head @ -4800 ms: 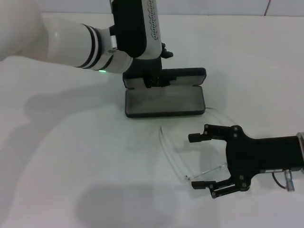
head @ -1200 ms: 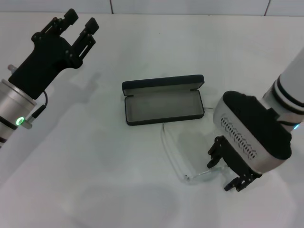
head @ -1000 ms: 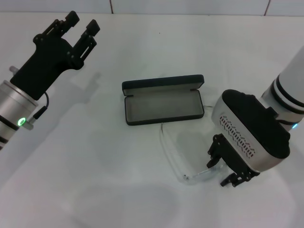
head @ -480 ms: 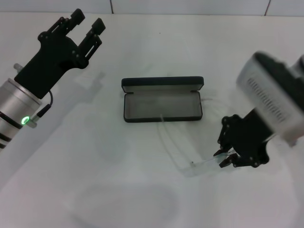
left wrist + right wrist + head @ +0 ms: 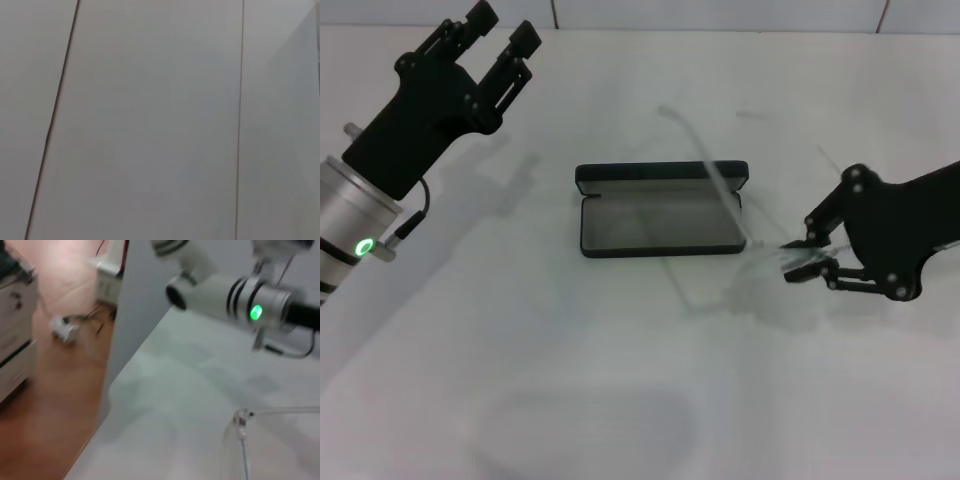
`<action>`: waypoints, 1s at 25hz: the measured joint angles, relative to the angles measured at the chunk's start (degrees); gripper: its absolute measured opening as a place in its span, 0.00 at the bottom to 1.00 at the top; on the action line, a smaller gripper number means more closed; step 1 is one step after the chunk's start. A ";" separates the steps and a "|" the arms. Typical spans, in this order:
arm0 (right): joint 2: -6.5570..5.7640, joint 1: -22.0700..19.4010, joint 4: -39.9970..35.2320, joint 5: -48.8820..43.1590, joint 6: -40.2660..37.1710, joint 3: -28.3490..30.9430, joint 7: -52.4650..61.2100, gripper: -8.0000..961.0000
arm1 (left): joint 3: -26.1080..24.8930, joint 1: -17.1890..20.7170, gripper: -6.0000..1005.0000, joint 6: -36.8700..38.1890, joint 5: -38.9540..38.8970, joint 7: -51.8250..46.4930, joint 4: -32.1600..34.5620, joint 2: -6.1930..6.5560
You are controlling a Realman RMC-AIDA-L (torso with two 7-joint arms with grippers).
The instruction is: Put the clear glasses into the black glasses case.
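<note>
The left gripper [image 5: 493,28] is held up at the far left, fingers apart and empty. The black glasses case [image 5: 662,211] lies open mid-table. The blurred clear glasses [image 5: 720,185] are pinched above its right end by the right gripper [image 5: 802,260].

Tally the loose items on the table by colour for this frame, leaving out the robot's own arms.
Clear: 1, the clear glasses, held up by the right tool beside the case.
Black: 1, the black glasses case, lying open.
Total: 2.
</note>
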 joint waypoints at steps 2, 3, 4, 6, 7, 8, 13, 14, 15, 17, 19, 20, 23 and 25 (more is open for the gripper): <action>0.01 -1.18 1.28 3.04 0.13 1.39 -2.87 0.13 | 0.02 -0.25 0.54 0.29 0.18 -0.66 0.06 0.07; -0.01 -1.85 2.31 4.88 0.45 1.89 -4.58 0.13 | 0.02 -0.42 0.54 0.58 0.24 -1.23 0.06 0.16; -0.02 -2.41 3.33 6.73 0.89 2.24 -6.25 0.13 | 0.03 -0.64 0.54 1.04 0.52 -2.10 0.06 0.30; -0.03 -3.17 5.59 9.59 2.81 2.30 -8.33 0.13 | 0.03 -1.22 0.54 2.44 1.45 -4.05 0.14 0.82; 0.01 -3.40 7.17 11.06 4.56 2.17 -9.18 0.13 | 0.04 -1.52 0.54 3.29 2.14 -4.95 0.16 1.17; 0.06 -3.39 8.77 12.03 6.24 2.02 -9.46 0.13 | 0.03 -1.90 0.54 4.37 2.85 -6.02 0.22 1.60; 0.09 -0.50 18.12 13.95 12.59 1.00 -9.63 0.13 | 0.03 -4.10 0.54 9.34 7.78 -10.88 0.99 3.44; 0.09 0.37 20.04 14.00 13.42 0.89 -9.57 0.13 | 0.03 -4.49 0.54 9.98 9.26 -11.81 1.61 3.61; 0.13 1.55 22.41 14.15 14.72 0.87 -9.50 0.13 | 0.02 -4.91 0.54 10.43 11.00 -12.74 2.37 3.67; 0.20 2.93 24.92 14.64 16.46 0.50 -9.49 0.13 | 0.03 -5.92 0.54 10.79 13.79 -14.10 3.43 3.61; 0.24 3.98 26.96 15.71 18.29 -0.98 -9.87 0.13 | 0.03 -7.41 0.54 10.88 16.36 -14.89 3.85 3.36; 0.27 4.25 27.48 16.19 18.88 -1.83 -10.21 0.13 | 0.03 -7.90 0.54 10.87 16.99 -15.02 3.84 3.26; 0.31 4.04 27.86 19.43 20.42 -6.47 -13.16 0.13 | 0.03 -9.49 0.54 10.43 19.37 -15.76 3.49 3.07; 0.31 3.50 27.34 21.49 20.64 -8.84 -15.04 0.13 | 0.03 -10.11 0.54 9.88 20.60 -16.49 3.34 3.04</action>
